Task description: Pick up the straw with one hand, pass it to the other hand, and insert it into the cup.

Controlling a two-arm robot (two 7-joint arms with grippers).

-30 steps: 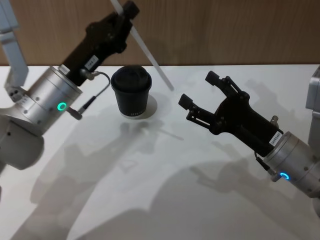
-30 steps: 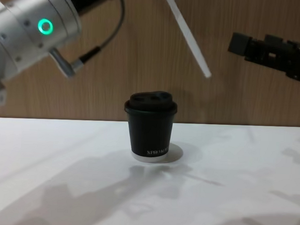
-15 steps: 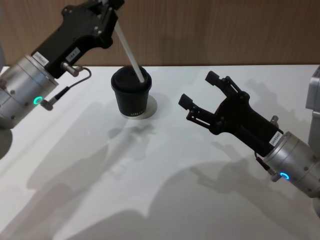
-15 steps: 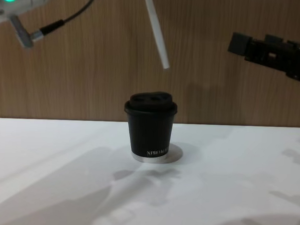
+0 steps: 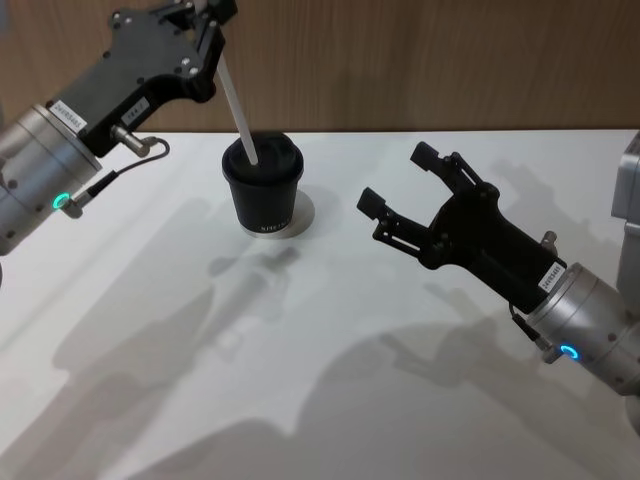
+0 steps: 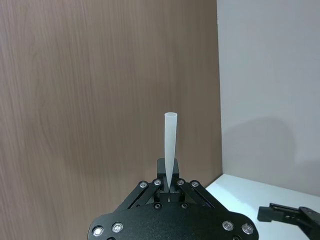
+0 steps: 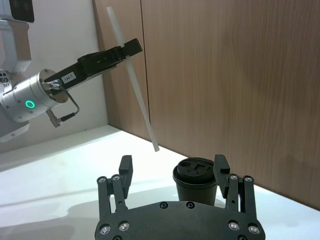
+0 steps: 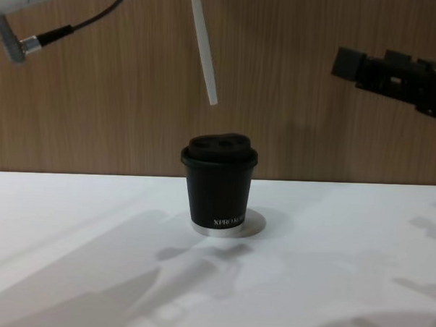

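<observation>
The straw [image 5: 238, 110] is pinched in its upper part by the left gripper [image 5: 212, 14], tilted, its lower tip hung above the cup [image 5: 263, 195] (a gap is seen from the chest). The right gripper [image 5: 397, 177] is spread wide, empty, over the bench [image 5: 330, 330]. The straw is judged light, slippery and easily crushed; a gentle high pinch suits.

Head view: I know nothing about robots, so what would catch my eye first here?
A white straw stands out, pinched near its upper end by the left claw and slanting down over the black lidded cup at the back of the white table; in the chest view its tip hangs above the lid, not in it. The right claw hovers open to the cup's right, holding nothing.
</observation>
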